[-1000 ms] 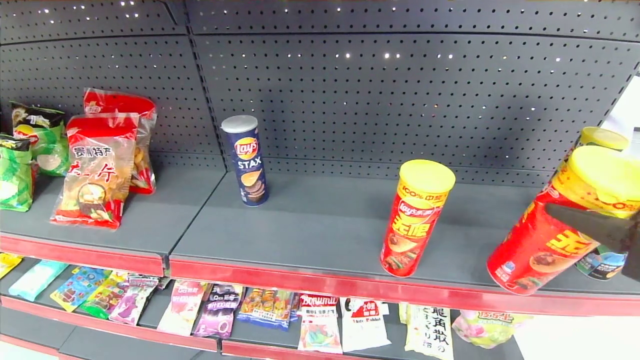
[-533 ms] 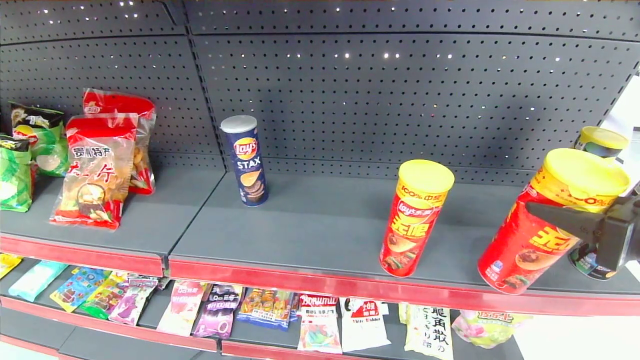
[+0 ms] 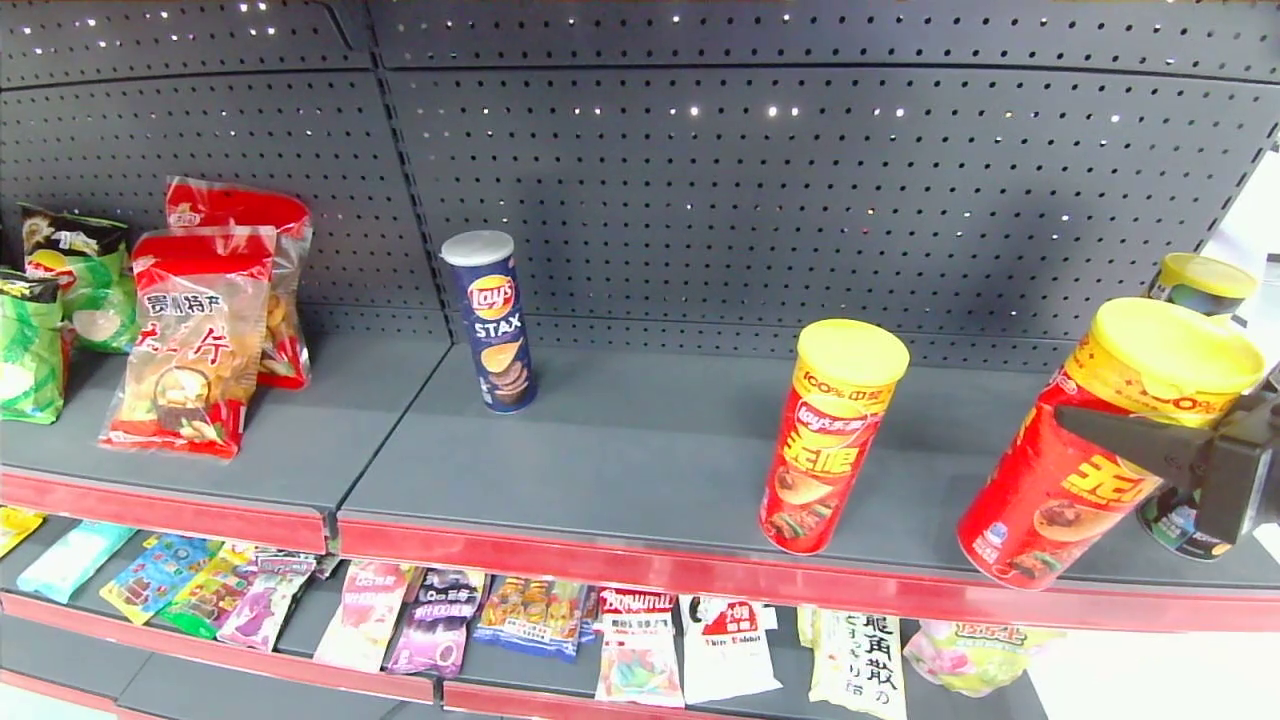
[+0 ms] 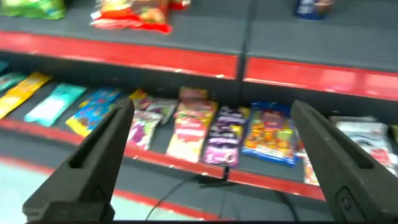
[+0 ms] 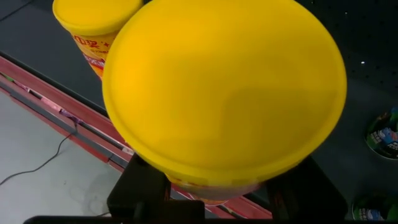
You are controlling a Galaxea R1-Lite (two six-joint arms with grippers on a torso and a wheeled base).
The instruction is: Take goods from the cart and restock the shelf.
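head view: right gripper (image 3: pixel 1105 440) is clamping the tilted red can (image 3: pixel 1050 500) under its yellow lid (image 3: pixel 1175 345), at 3 o'clock of the standing red can (image 3: pixel 830 440), base at the front lip of the shelf (image 3: pixel 640 470), so i'm suggesting uprighting it and sliding toward 12 o'clock before releasing; left gripper (image 4: pixel 211 106) is hanging open.

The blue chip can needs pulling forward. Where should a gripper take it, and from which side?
Probably around the round body of the blue chip can at mid-height, coming in level from the open front of the shelf. It stands upright, with bare shelf on both sides and the pegboard behind it.
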